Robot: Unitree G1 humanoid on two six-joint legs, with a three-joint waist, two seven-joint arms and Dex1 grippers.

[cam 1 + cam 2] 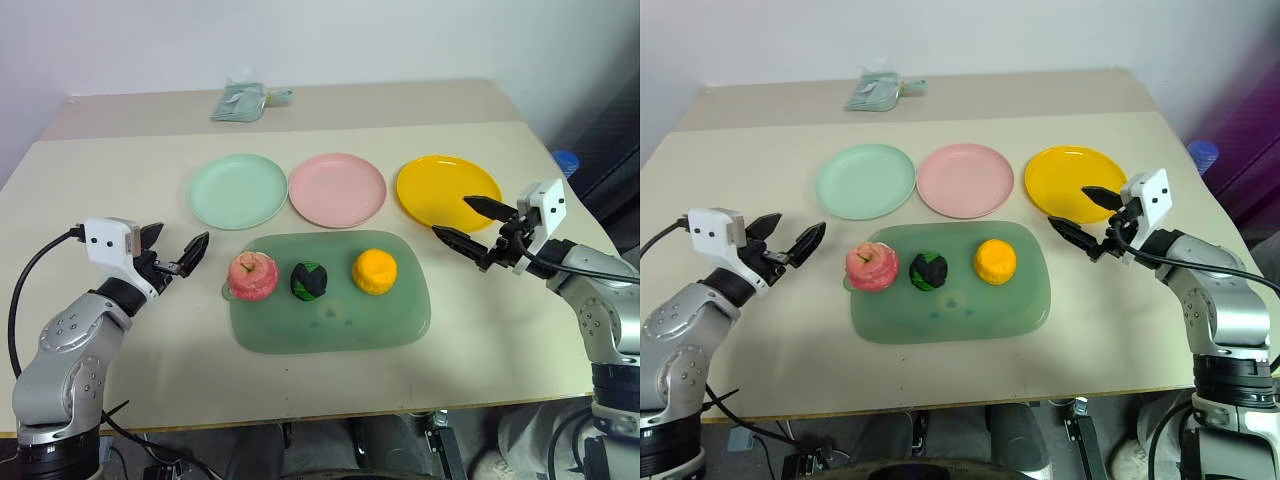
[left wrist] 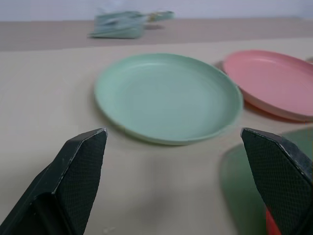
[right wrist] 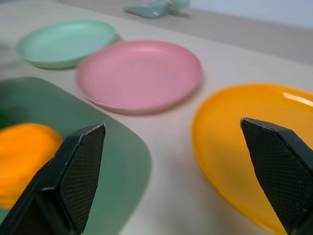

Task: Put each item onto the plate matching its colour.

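A: Where do the toy foods sit?
B: All three are in a row on the translucent green tray: the pink-red apple at the tray's 9 o'clock edge, the dark green-and-black lump in the middle, the orange-yellow round one toward 2 o'clock

A: And the plates?
B: Bare, in a line at the tray's 12 o'clock: mint green plate, pink plate, yellow plate. A pale green packet lies farther off at the table's far edge

A: The claws?
B: The left gripper hangs at 9 o'clock of the apple, fingers spread wide, gripping nothing. The right gripper is over the yellow plate's near rim, at 3 o'clock of the orange-yellow one, jaws likewise wide apart and empty
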